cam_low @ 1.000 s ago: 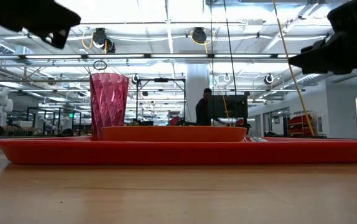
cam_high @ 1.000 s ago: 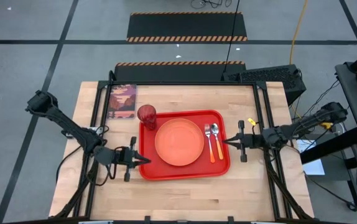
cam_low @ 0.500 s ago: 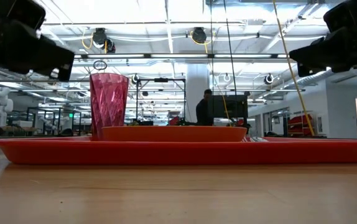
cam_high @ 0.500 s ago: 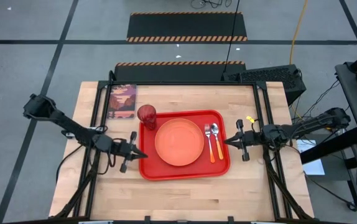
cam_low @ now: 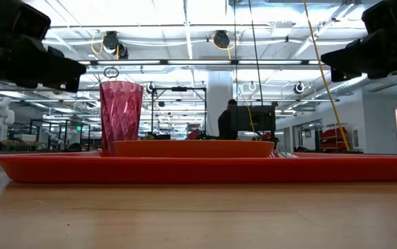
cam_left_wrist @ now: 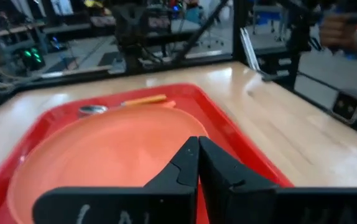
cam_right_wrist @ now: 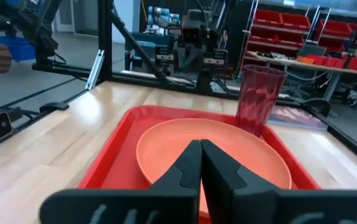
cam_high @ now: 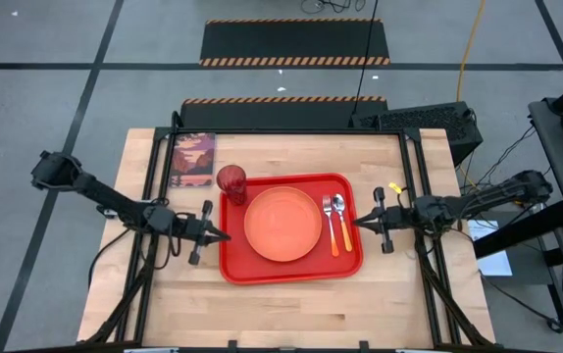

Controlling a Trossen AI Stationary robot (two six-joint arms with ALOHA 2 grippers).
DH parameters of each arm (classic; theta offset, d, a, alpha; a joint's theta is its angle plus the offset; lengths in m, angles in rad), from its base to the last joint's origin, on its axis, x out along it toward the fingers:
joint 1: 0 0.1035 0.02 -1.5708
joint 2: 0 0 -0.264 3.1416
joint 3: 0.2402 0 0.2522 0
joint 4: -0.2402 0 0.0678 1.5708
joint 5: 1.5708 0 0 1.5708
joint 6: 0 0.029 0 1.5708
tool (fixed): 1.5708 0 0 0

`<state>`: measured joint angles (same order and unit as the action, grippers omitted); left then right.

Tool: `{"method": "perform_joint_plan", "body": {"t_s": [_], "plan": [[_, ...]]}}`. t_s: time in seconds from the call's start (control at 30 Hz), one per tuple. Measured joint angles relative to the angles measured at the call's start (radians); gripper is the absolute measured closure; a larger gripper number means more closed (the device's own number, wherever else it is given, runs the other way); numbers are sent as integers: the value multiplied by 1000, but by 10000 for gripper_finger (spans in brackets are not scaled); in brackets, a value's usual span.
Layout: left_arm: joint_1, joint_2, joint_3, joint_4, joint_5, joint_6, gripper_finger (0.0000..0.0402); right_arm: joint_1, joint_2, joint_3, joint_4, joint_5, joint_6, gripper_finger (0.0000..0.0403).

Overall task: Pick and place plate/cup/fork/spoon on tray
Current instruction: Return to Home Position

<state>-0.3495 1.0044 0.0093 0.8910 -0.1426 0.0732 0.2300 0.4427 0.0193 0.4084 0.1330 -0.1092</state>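
Four items sit on the large red rectangular plastic tray (cam_high: 291, 270): round orange plate (cam_high: 282, 225) centre, dark red tumbler (cam_high: 231, 181) far-left, fork (cam_high: 330, 226) and spoon (cam_high: 340, 218) right. Left gripper (cam_high: 225, 236) and right gripper (cam_high: 357, 224) flank the tray, fingers pressed together, empty.

picture card (cam_high: 192, 160), wooden table (cam_high: 291, 304)

left end effector (cam_left_wrist: 198, 144) closed over tray's left edge; tray (cam_left_wrist: 241, 146); spoon (cam_left_wrist: 121, 104)
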Motion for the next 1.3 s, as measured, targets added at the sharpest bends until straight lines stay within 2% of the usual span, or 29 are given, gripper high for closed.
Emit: {"method": "perform_joint_plan", "body": {"t_s": [0.2,0.33,0.5,0.9,1.3], "plan": [[39,-124,0,-103,0,1,396,0,-73,-4,-12,-3,-16,403],[47,-203,0,-166,0,0,393,0,-139,-4,-86,-3,-15,403],[47,-271,0,-215,1,1,389,0,-222,-5,-102,-6,-24,403],[48,-439,0,-363,11,55,396,0,-350,-5,-269,-7,-24,403],[48,-496,0,-426,11,48,397,-1,-439,-5,-358,-8,-34,403]]}}
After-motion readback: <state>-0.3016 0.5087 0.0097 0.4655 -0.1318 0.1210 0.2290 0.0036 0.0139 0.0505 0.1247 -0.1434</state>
